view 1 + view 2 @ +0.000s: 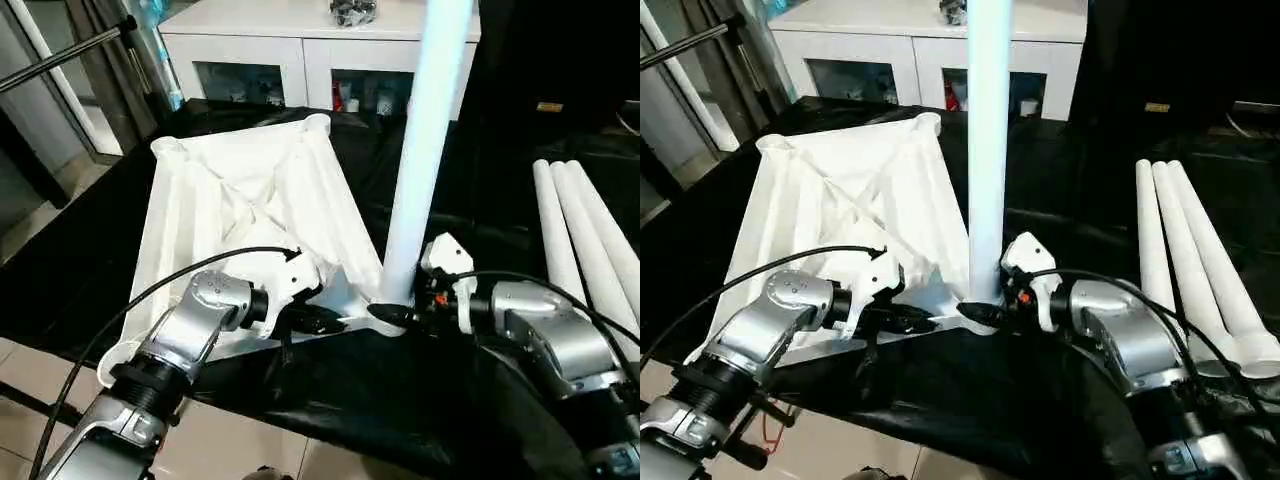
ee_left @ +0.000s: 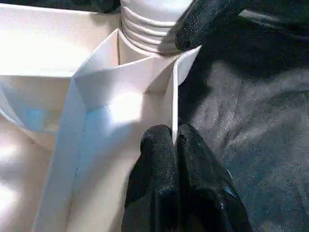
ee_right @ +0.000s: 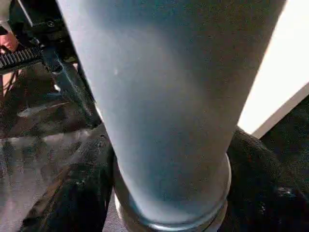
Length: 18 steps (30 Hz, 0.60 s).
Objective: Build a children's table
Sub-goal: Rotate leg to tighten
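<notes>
1. Two grippers meet at the near corner of the upturned white tabletop [image 1: 250, 200], which lies ribbed side up on a black-covered table [image 1: 420, 400].
2. Left gripper [image 2: 176, 145]: its two black fingers [image 2: 154, 183] are clenched on the thin rim wall of the tabletop, one finger on each face of the wall, just beside the corner socket [image 2: 145, 38].
3. Right gripper [image 1: 395, 314]: its fingers sit on either side of the base of the standing leg [image 1: 420, 150], touching it where the tube meets the socket. From the right wrist camera, a black finger [image 3: 82, 193] shows on each side of the tube, so the fingers grasp the leg low down.
4. That leg stands nearly upright in the corner socket straight ahead of both sets of fingers, its ridged lower end [image 2: 149, 24] entering the socket.
5. Three loose legs [image 1: 1185, 250] lie side by side on the black cover, well apart from the right fingers, on their outer side.
6. Beyond the tabletop, far past the fingers, stands a white cabinet [image 1: 290, 50] with glass doors.
</notes>
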Motion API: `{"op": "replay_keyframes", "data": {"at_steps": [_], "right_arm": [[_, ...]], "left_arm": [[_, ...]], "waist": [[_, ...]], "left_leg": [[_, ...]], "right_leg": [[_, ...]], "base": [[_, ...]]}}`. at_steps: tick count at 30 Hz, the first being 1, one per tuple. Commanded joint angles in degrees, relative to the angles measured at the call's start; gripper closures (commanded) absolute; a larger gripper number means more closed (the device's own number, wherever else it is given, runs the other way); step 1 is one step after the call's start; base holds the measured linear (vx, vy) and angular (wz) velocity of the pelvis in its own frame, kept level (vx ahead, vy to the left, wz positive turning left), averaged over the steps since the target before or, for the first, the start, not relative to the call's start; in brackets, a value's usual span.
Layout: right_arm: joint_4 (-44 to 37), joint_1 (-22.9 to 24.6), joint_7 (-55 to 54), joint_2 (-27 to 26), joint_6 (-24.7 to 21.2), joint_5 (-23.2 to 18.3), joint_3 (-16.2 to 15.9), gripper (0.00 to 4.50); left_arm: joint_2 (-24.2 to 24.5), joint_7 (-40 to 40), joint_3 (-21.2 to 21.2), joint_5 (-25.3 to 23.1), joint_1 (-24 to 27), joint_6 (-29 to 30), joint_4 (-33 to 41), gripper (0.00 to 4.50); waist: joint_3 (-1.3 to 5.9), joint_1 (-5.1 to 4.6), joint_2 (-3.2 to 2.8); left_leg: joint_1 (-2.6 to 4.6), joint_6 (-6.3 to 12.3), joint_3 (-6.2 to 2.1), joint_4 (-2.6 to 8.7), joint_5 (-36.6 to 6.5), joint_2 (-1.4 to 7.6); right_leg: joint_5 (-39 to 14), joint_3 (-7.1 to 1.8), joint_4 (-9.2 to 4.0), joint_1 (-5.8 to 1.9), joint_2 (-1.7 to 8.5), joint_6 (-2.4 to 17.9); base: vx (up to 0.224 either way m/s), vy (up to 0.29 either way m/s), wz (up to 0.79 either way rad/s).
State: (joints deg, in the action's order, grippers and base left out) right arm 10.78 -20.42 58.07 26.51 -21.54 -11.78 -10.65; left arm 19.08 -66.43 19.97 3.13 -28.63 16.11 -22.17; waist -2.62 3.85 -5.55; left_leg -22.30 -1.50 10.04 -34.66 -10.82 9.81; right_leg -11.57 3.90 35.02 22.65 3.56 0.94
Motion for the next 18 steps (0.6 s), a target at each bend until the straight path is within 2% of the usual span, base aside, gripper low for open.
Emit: {"op": "replay_keyframes", "data": {"at_steps": [1, 5, 7, 8, 9, 11, 14, 15, 16, 17, 18], "right_arm": [[-1.0, 0.3, -0.5, -0.7, -1.1, -0.8, -0.4, 1.66], [1.4, -0.4, -6.5, -3.6, -0.9, 0.5, 0.9, 1.77], [6.1, -2.1, -15.3, -7.8, -1.0, 2.5, 2.9, 1.78], [7.9, -2.7, -18.7, -9.4, -1.0, 3.2, 3.5, 1.79], [9.3, -3.2, -21.0, -10.7, -1.2, 3.6, 3.9, 1.8], [11.4, -4.0, -25.0, -12.7, -1.7, 4.4, 4.4, 1.8], [16.9, -6.2, -35.1, -17.5, -2.5, 6.3, 5.3, 1.8], [18.5, -6.9, -37.6, -19.0, -1.9, 7.0, 5.1, 1.8], [19.6, -7.4, -38.9, -20.1, -1.0, 7.4, 4.8, 1.8], [20.0, -7.7, -38.7, -20.9, -0.5, 7.1, 4.9, 1.25], [20.1, -8.0, -38.0, -21.6, -0.5, 6.3, 5.4, 1.25]], "left_arm": [[-0.3, -1.8, 0.8, 1.1, 0.2, 0.2, 1.4, 4.5], [-2.0, 1.9, -0.1, 0.4, -0.6, 0.7, -0.3, 4.5], [-5.0, 9.0, -1.6, -1.0, -2.9, 2.2, -3.8, 4.5], [-6.6, 12.8, -2.5, -1.7, -4.2, 2.8, -5.6, 4.5], [-7.8, 15.7, -3.2, -2.2, -5.2, 3.3, -7.1, 4.5], [-9.6, 19.3, -4.1, -2.5, -6.7, 3.9, -9.2, 4.5], [-13.6, 25.6, -5.6, -2.6, -9.7, 4.8, -12.6, 4.5], [-14.8, 26.8, -5.7, -2.6, -10.4, 4.9, -13.3, 4.5], [-15.6, 27.1, -5.6, -2.7, -10.7, 4.6, -13.5, 4.5], [-15.9, 26.9, -5.5, -2.7, -10.8, 4.4, -13.4, 4.5], [-16.0, 26.3, -5.1, -3.0, -10.9, 3.9, -13.4, 4.5]], "waist": [[3.89, 0.02, 1.03], [3.73, -0.36, 1.06], [3.38, -0.86, 1.04], [3.35, -0.97, 1.55], [3.37, -1.11, 1.27], [3.26, -1.35, 1.29], [3.44, -1.75, 1.31], [3.56, -1.73, 1.05], [3.54, -1.85, 1.19], [3.56, -1.86, 1.2], [3.6, -1.86, 1.13]], "left_leg": [[0.82, 5.57, -1.34, 3.4, -5.9, 3.41], [0.79, 4.61, -1.34, 3.52, -6.9, 3.28], [1.04, 3.14, -1.25, 3.69, -9.1, 3.03], [1.08, 2.54, -1.4, 3.85, -9.6, 3.04], [1.16, 1.81, -1.43, 3.84, -10.3, 2.95], [1.38, 1.18, -1.44, 3.92, -11.2, 2.97], [1.19, 1.42, -1.42, 3.86, -9.8, 2.88], [1.17, 1.47, -1.53, 3.86, -9.5, 2.8], [1.12, 1.69, -1.48, 3.85, -9.4, 2.81], [1.04, 1.93, -1.45, 3.78, -9.3, 2.74], [0.97, 2.51, -1.45, 3.76, -9.1, 2.79]], "right_leg": [[-5.8, -2.74, -3.92, -3.11, 4.89, 13.2], [-7.7, -2.72, -4.18, -3.07, 4.91, 13.0], [-12.1, -2.65, -4.67, -2.72, 4.81, 12.7], [-13.7, -2.57, -4.85, -2.96, 4.84, 12.2], [-15.8, -2.63, -4.98, -2.96, 4.99, 11.5], [-16.9, -2.71, -5.27, -2.75, 4.94, 11.1], [-14.4, -2.82, -5.1, -2.9, 5.01, 11.4], [-13.5, -2.74, -4.98, -3.03, 4.99, 11.4], [-12.9, -2.79, -5.02, -2.97, 4.99, 11.6], [-12.6, -2.76, -5.06, -3.08, 5.04, 11.5], [-11.8, -2.81, -4.99, -3.17, 5.14, 11.7]], "base": [[0.0, 0.0, 0.0], [0.0, 0.0, 0.0], [0.0, 0.0, 0.0], [0.0, 0.0, 0.0], [0.0, 0.0, 0.0], [0.0, 0.0, 0.0], [0.0, 0.0, 0.0], [0.0, 0.0, 0.0], [0.0, 0.0, 0.0], [0.0, 0.0, 0.0], [0.0, 0.0, 0.0]]}}
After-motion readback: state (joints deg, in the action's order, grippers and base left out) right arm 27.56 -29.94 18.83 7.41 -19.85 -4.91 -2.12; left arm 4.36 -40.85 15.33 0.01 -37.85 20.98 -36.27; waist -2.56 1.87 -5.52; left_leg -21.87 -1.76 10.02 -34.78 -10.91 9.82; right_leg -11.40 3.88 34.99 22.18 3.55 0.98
